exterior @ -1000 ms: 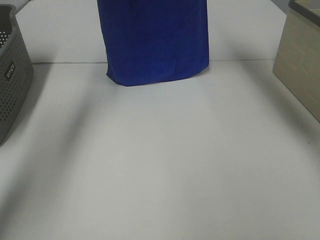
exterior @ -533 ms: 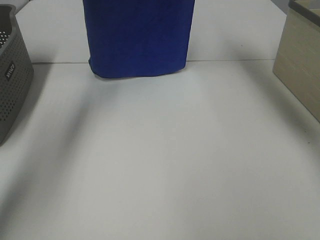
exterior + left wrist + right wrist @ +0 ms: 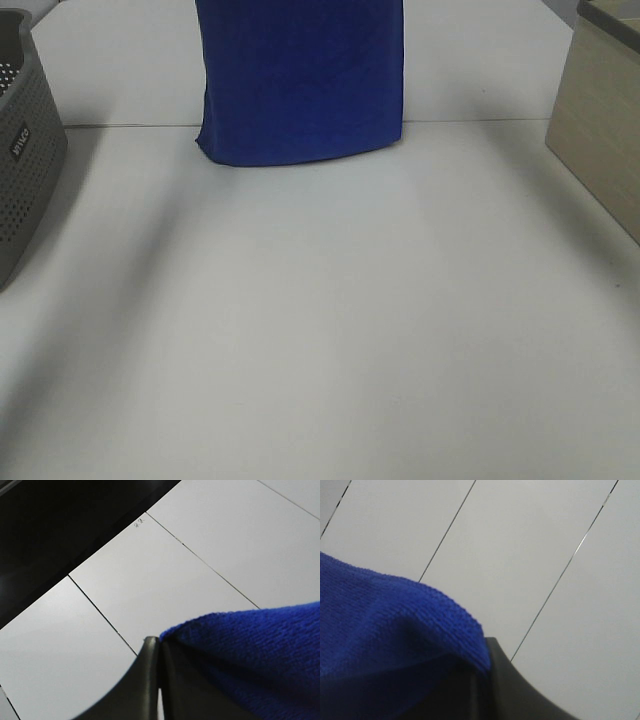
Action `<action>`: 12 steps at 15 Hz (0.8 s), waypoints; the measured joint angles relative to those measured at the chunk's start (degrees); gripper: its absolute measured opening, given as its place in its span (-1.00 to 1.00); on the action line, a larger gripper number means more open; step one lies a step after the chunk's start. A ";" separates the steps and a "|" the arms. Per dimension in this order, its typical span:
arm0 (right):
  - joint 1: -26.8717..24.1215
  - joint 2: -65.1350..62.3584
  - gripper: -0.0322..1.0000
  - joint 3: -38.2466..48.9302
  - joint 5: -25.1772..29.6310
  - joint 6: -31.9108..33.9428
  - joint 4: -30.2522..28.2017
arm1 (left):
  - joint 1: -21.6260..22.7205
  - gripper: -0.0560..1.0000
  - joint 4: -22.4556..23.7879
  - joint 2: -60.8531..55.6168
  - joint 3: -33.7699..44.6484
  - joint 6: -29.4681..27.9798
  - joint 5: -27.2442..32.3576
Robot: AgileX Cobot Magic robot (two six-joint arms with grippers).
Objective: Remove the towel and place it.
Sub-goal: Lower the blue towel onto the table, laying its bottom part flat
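Observation:
The royal-blue towel (image 3: pixel 300 80) hangs down from above the top edge of the exterior view, at the back middle. Its lower hem hangs just over the white table (image 3: pixel 320 320). Neither gripper shows in that view. In the left wrist view my left gripper (image 3: pixel 159 652) is shut, pinching a top edge of the towel (image 3: pixel 250 650). In the right wrist view my right gripper (image 3: pixel 481 672) is shut on another edge of the towel (image 3: pixel 380 625). The white tag is not in view.
A grey perforated basket (image 3: pixel 25 150) stands at the left edge. A beige box (image 3: pixel 600 130) stands at the right edge. A seam line crosses the table behind the towel's hem.
The hanging towel swung left half a second ago and has swung back right by now. Its hem sits slightly higher than one second ago.

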 joint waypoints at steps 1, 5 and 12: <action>0.00 0.00 -0.90 0.00 1.15 0.06 0.00 | 0.00 -0.89 0.00 0.00 0.00 -0.23 0.34; 0.00 -1.09 -0.90 0.00 12.03 0.06 3.78 | -0.06 -0.89 0.63 -0.69 0.00 -10.66 10.60; 0.00 -9.28 -0.90 -0.17 38.39 2.75 8.59 | -7.05 -0.89 -6.70 -10.37 0.00 -6.65 54.37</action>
